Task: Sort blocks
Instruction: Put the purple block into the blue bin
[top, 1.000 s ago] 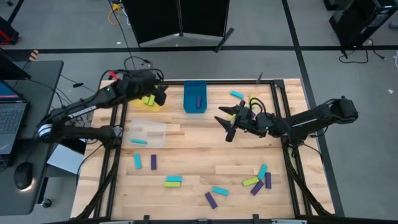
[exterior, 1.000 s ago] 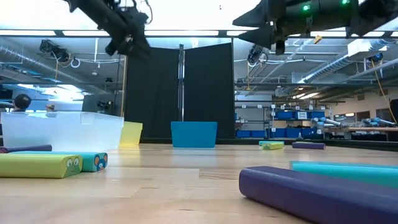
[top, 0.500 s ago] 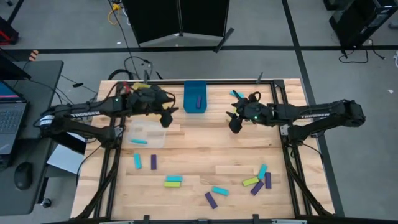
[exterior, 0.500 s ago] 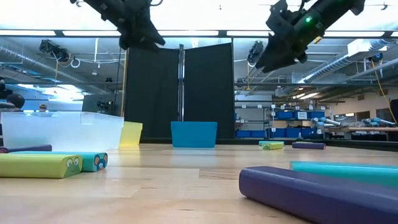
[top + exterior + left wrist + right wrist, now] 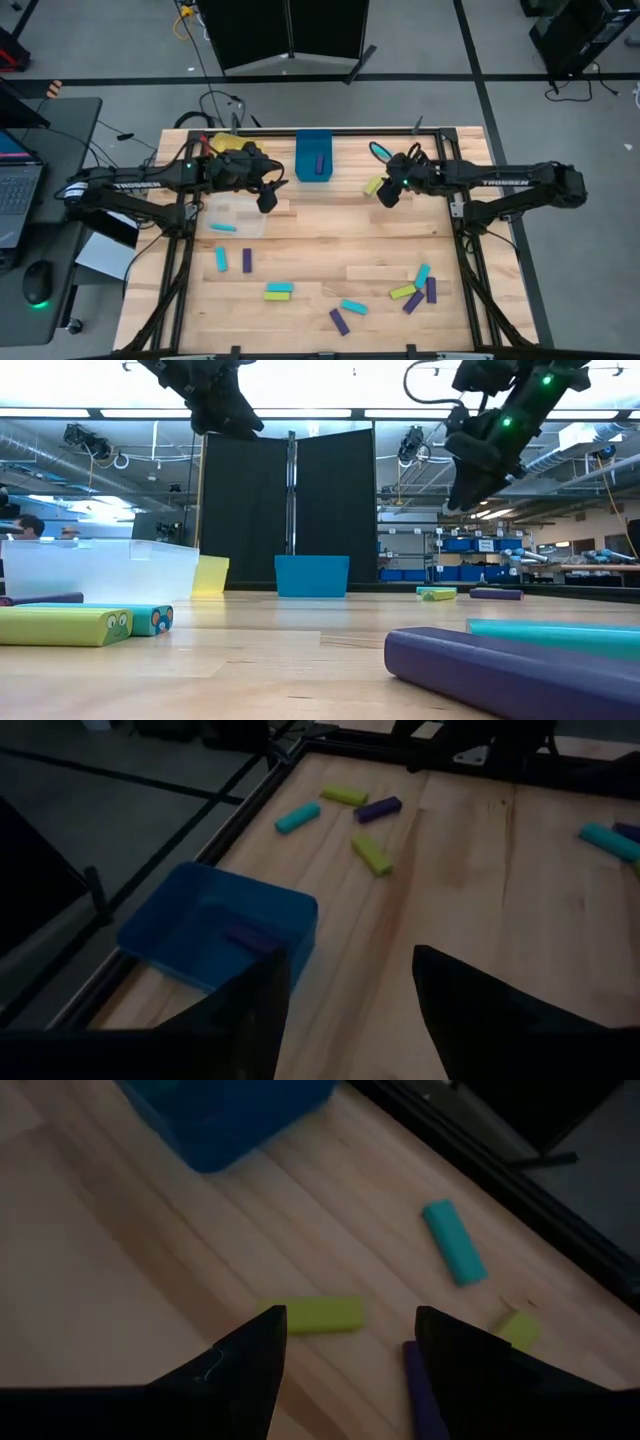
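- The wooden table [image 5: 320,235] carries my whole job: loose blocks lie scattered along its near side, and I judge the sorting only begun, with most bars not yet in a bin.
- The clear bin [image 5: 235,212] on the left side holds one teal bar; the yellow bin [image 5: 232,147] sits at the far left corner, partly under the left arm.
- The blue bin [image 5: 313,155] at the far edge holds one purple block [image 5: 250,937].
- My right gripper [image 5: 388,192] hangs in the air above a small group at the far right: a yellow-green block [image 5: 310,1315], a teal block [image 5: 455,1240] and a purple one just beside them.
- My left gripper [image 5: 266,198] hangs between the clear and blue bins.
- Both tools have their fingers spread and nothing between them.
- I reckon the step in hand is reaching for the next pick; the right tool must drop straight down, straddle the purple bar across its narrow width, then close.
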Motion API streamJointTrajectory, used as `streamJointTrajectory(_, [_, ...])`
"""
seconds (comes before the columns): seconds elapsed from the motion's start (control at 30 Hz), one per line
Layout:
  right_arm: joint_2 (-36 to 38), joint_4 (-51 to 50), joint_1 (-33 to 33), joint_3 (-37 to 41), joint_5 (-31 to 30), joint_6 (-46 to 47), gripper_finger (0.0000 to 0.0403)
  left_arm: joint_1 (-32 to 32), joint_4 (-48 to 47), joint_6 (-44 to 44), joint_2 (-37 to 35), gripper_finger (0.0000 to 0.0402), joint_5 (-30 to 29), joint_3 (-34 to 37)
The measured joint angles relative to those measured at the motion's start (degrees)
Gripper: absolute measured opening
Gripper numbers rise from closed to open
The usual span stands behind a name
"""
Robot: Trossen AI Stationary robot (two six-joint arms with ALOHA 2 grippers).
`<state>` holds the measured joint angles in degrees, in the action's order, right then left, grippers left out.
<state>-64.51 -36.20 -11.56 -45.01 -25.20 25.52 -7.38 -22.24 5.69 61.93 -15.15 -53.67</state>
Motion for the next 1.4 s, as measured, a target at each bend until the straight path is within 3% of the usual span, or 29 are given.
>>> streamJointTrajectory(0.27, [-0.02,1.04,-6.70,4.11,3.94,-0.62,0.0232,0.00,1.59,-2.66,0.00,0.0219,-1.16,0.00])
streamJointTrajectory(0.6, [-0.02,4.22,-10.64,8.46,6.47,-2.08,0.0233,0.00,2.27,-4.11,0.00,0.0219,-1.25,0.00])
streamJointTrajectory(0.77, [-0.02,5.99,-16.26,11.61,14.11,-5.18,0.0232,0.00,2.69,-4.08,0.17,0.0219,-1.32,0.00])
streamJointTrajectory(1.03, [-0.02,7.14,-22.14,15.15,19.68,-8.91,0.0232,0.00,3.08,-3.75,0.93,0.0219,-1.36,0.02])
streamJointTrajectory(1.4, [-0.02,8.60,-24.70,17.72,17.56,-11.63,0.0236,0.00,4.33,-3.65,2.33,0.0219,-1.43,0.02])
